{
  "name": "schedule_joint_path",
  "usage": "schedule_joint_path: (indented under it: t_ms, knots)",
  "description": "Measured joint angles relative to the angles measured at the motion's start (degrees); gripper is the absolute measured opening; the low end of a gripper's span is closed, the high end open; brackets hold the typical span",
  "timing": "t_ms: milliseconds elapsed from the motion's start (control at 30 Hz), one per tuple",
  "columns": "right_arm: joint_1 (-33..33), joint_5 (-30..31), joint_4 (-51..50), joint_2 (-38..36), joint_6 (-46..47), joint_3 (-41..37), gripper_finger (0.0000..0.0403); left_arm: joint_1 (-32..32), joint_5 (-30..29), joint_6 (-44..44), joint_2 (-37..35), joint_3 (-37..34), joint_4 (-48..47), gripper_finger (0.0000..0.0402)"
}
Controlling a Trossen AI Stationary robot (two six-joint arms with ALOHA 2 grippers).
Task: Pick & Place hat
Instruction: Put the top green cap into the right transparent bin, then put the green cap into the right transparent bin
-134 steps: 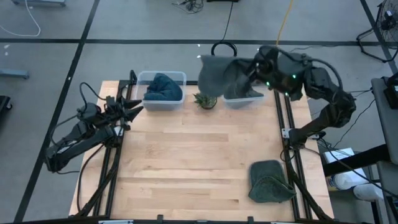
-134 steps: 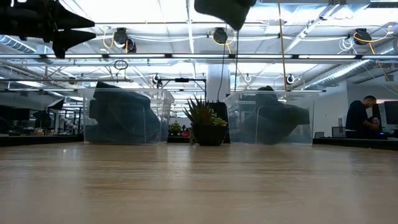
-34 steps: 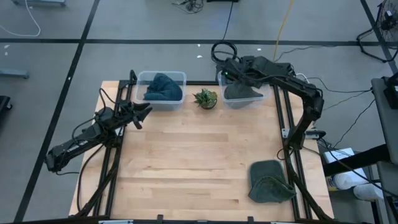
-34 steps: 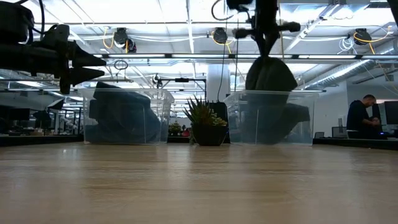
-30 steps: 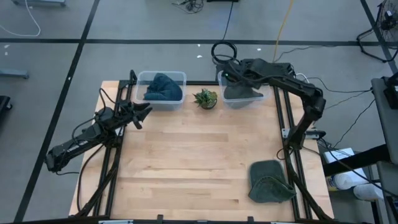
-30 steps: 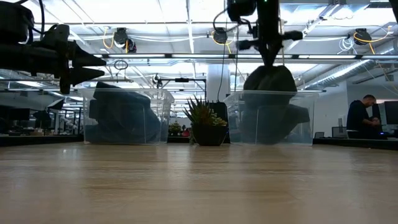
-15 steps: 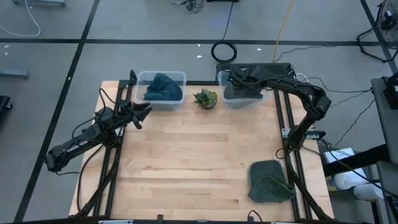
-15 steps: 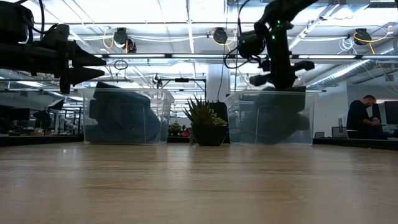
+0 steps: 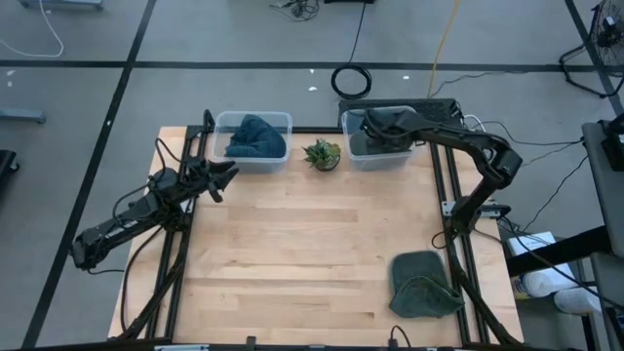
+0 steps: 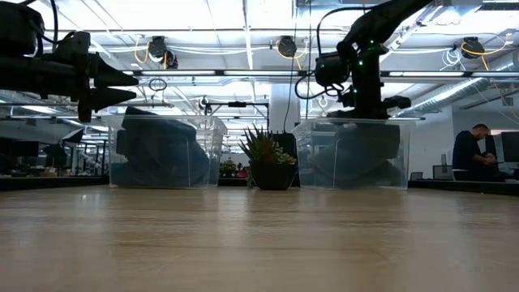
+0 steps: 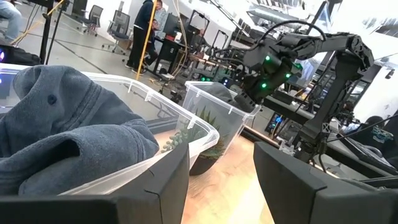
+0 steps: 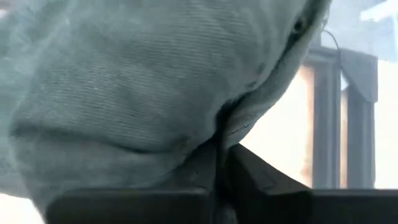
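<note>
A grey hat lies in the clear right bin at the table's far edge, with my right gripper shut on it just above the bin's rim. A blue hat fills the clear left bin. Another grey hat rests flat on the table near the right front corner. My left gripper hovers open beside the left bin, holding nothing. My right gripper pinches a fold of the grey hat's cloth between its two fingers. The fingers slant down from above into the right bin. The hat bulges out beyond the fingertips, and its lower part rests in the bin.
A small potted plant stands between the two bins. The wooden tabletop spreads in front of them, with dark rails along its left and right edges. A person shows in the room beyond.
My right gripper has come down with the grey hat. The hat hung above the right bin's rim a few seconds ago and now sits down inside the bin, with the gripper just over the rim. The wrist has also turned a lot.
</note>
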Motion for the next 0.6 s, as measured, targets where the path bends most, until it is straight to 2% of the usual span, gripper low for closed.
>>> schedule_joint_path:
  t_ms: [367, 467, 600]
  knots:
    - [0.0, 0.3, 0.3, -8.3, -2.9, 0.0, 0.0209, 0.0, 0.0, 0.0, 0.0, 0.0, 0.0, 0.0186]
    - [0.0, 0.8, 2.5, -10.5, -8.1, 0.0, 0.025, 0.0, 0.0, 0.0, 0.0, 0.0, 0.0, 0.0186]
    - [0.0, -3.1, 6.6, -13.5, -16.9, 0.0, 0.0282, 0.0, 0.0, 0.0, 0.0, 0.0, 0.0, 0.0186]
